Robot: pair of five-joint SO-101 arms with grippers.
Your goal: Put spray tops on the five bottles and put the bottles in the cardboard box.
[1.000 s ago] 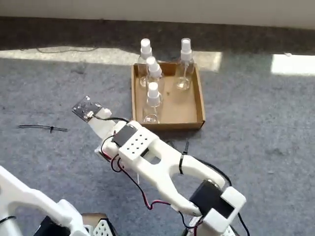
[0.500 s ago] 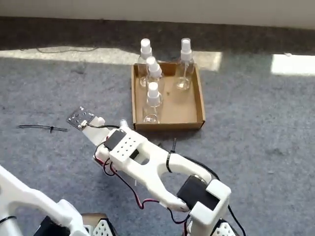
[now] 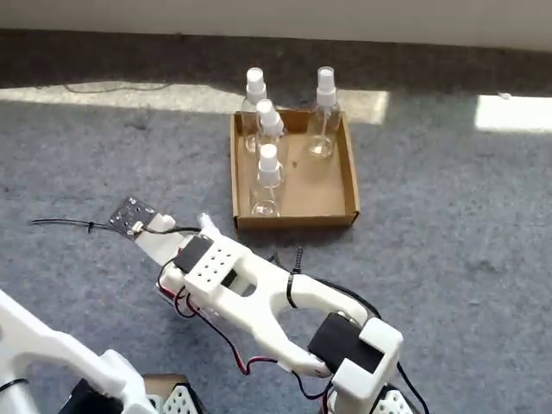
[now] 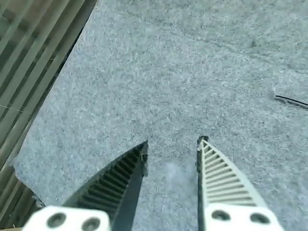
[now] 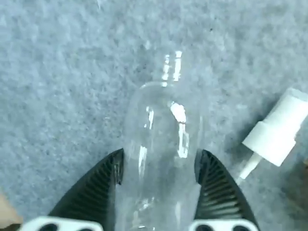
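the fifth bottle [image 5: 161, 120], still uncapped, lies on the carpet, clasped in the right gripper [image 5: 161, 155], with its spray top [image 5: 276, 134] just beside it. four capped bottles [image 3: 324, 112] stand at the cardboard box [image 3: 349, 185]. next, i judge, it needs standing upright for capping. the left gripper [image 4: 172, 144] hangs released. since a second ago the right arm has swung toward 8 o'clock, away from the box.

The right gripper [image 5: 161, 161] presses its black ribbed fingers [image 5: 96, 192] against both sides of a clear plastic bottle [image 5: 161, 110] over grey carpet [image 5: 57, 72]. A white plastic spray top [image 5: 276, 132] lies just beside the bottle, not touching it.
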